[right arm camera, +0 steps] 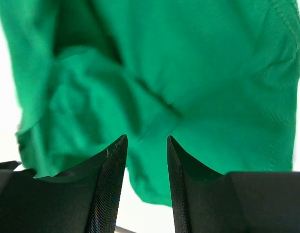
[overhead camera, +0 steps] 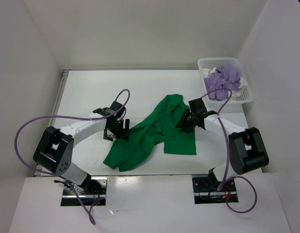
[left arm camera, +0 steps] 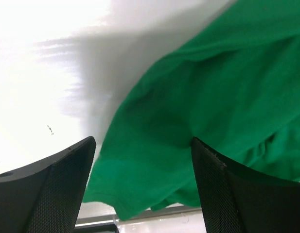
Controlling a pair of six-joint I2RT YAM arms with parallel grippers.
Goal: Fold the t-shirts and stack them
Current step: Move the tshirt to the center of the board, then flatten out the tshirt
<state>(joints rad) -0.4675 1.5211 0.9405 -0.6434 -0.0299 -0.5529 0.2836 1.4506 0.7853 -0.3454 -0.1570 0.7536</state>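
- White tabletop (overhead camera: 91, 87) seen from above, with white walls on three sides and two arm bases at the near edge.
- Bright green t-shirt (overhead camera: 154, 133) lying unfolded and rumpled on the middle of the tabletop. Spread in a slant from the centre toward the near edge, left of centre, with a squarer flap hanging toward the near right.
- Left gripper (overhead camera: 118, 131) low over the tabletop at the left edge of the green cloth, reaching in from the left side.
- From the left wrist: black fingers (left arm camera: 57, 189) spread wide apart, with nothing pinched. Green fabric in soft folds just past them, bare white tabletop to the left.
- Right gripper (overhead camera: 185, 121) down on the right part of the green t-shirt, about midway between the near and far edges.
- From the right wrist: fingers (right arm camera: 108, 184) parted by a narrow gap, with no cloth caught between the tips. Bunched green fabric filling the view right beyond them, a stitched hem at the upper right.
- White mesh basket (overhead camera: 247, 94) at the far right corner of the tabletop.
- Light purple t-shirt (overhead camera: 222, 80) heaped inside the basket, well apart from both grippers.
- White fabric (overhead camera: 243, 83) showing beside the purple heap in the basket; too little visible to tell its shape.
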